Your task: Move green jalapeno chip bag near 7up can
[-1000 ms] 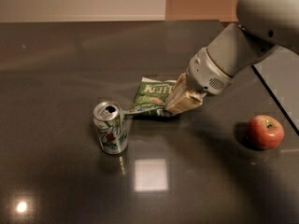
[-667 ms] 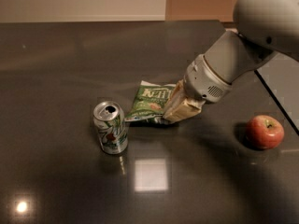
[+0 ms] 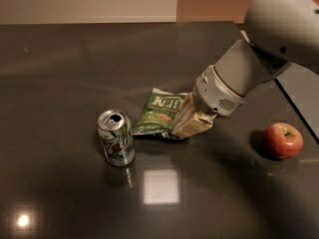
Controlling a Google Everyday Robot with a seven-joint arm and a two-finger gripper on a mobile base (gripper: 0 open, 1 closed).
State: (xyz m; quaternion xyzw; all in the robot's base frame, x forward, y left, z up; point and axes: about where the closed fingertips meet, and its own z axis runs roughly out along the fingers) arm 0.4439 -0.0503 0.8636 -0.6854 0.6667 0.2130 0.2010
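Observation:
The green jalapeno chip bag (image 3: 159, 114) lies low over the dark table, its left corner close to the 7up can (image 3: 115, 138), with no gap seen between them. The can stands upright with its tab opening on top. My gripper (image 3: 181, 129) comes in from the right on the grey arm and is opening at the bag's right edge, with its tan fingers (image 3: 192, 121) covering that edge.
A red apple (image 3: 283, 140) sits on the table to the right of the arm. The dark glossy table (image 3: 75, 63) has its right edge near the apple. A bright ceiling-light reflection (image 3: 160, 185) shows in front of the bag.
The gripper has moved left and toward the front with the bag in it, bringing the bag closer to the can. The can has shifted slightly left and toward the front; the apple has not moved.

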